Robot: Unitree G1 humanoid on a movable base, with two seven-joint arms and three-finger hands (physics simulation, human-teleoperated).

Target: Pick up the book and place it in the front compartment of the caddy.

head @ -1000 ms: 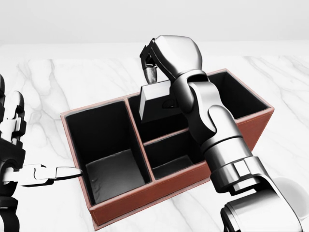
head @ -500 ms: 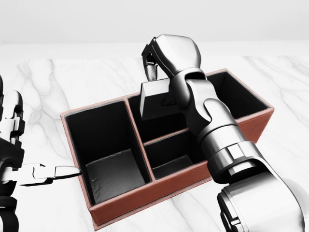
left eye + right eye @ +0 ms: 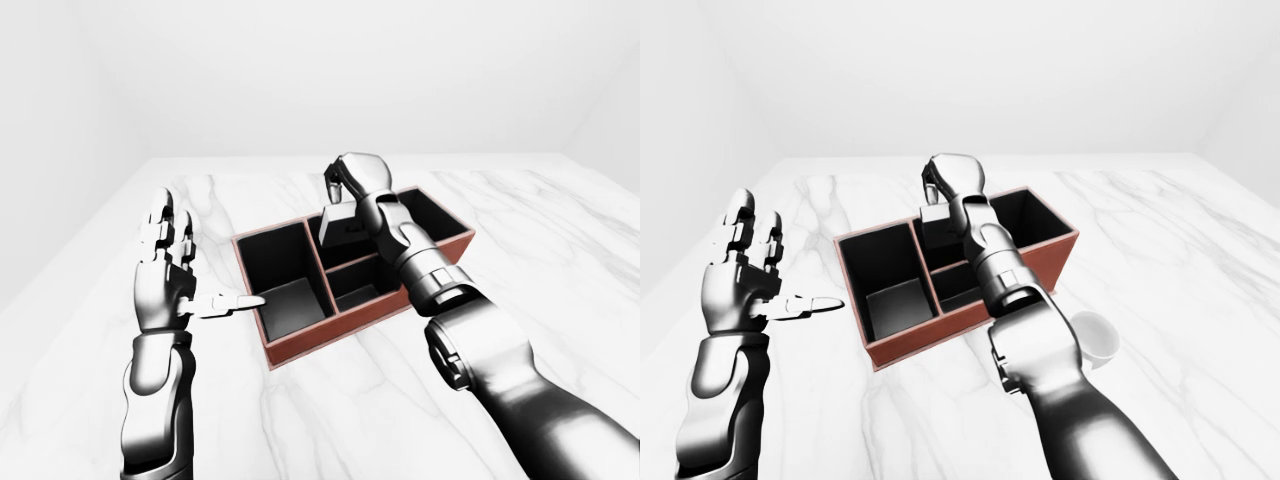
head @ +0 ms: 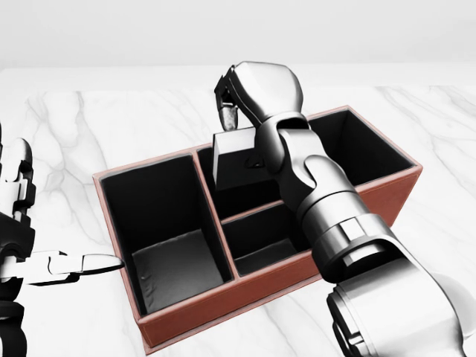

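**Book hovering over the caddy's upper middle cell**

Since a second ago, the right hand (image 4: 239, 104) has drifted slightly left.

Left-eye view: left hand (image 3: 168, 270) spread open, holding nothing, beside the red-brown leather caddy (image 3: 300, 345).

Head view: fingers pinch the small grey book (image 4: 234, 158). Keep it upright and lower it clear of the dividers.

Right-eye view: a white cup (image 3: 1095, 338) stands near the caddy.

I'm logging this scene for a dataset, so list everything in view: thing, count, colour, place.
caddy: one, reddish-brown with black inside, middle of the marble table, several compartments.
book: one, grey, held over the caddy's upper middle compartment.
white cup: one, on the table, right of the caddy in the right-eye view.
table: one, white marble.
right hand: one, silver, gripping the book from above.
left hand: one, silver and black, open, left of the caddy, clear of it.
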